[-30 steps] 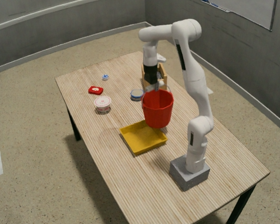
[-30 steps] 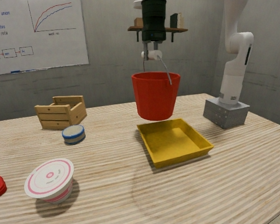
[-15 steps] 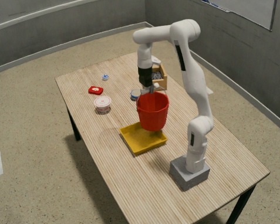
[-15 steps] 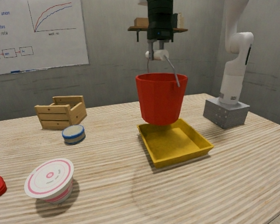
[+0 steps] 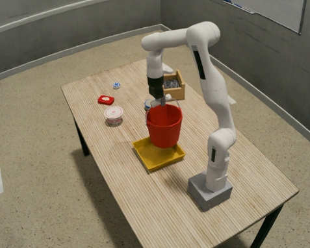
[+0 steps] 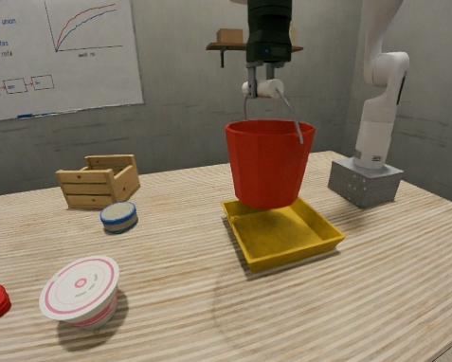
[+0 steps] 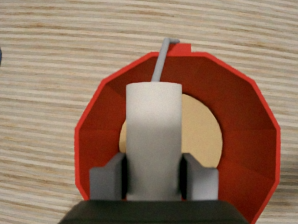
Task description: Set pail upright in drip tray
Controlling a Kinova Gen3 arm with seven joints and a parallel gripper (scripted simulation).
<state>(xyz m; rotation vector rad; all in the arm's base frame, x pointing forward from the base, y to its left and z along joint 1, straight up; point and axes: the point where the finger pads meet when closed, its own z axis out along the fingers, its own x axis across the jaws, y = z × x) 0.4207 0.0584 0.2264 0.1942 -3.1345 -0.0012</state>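
A red pail [image 5: 164, 125] hangs upright from its wire handle. My gripper [image 6: 262, 88] is shut on the handle's white grip [image 7: 152, 135] and holds the pail in the air. The pail [image 6: 268, 162] hangs over the far part of the yellow drip tray [image 6: 283, 232], its base well above the tray's floor. In the top view the pail covers the tray's far corner [image 5: 158, 153]. The wrist view looks down into the pail [image 7: 177, 137], with its tan bottom showing; the tray is hidden from that view.
A wooden crate [image 6: 99, 180] and a blue-and-white round tin [image 6: 119, 217] stand left of the tray. A white-and-pink tub [image 6: 80, 291] and a red flat box [image 5: 106, 99] lie farther left. The arm's grey base block [image 5: 210, 191] stands right of the tray.
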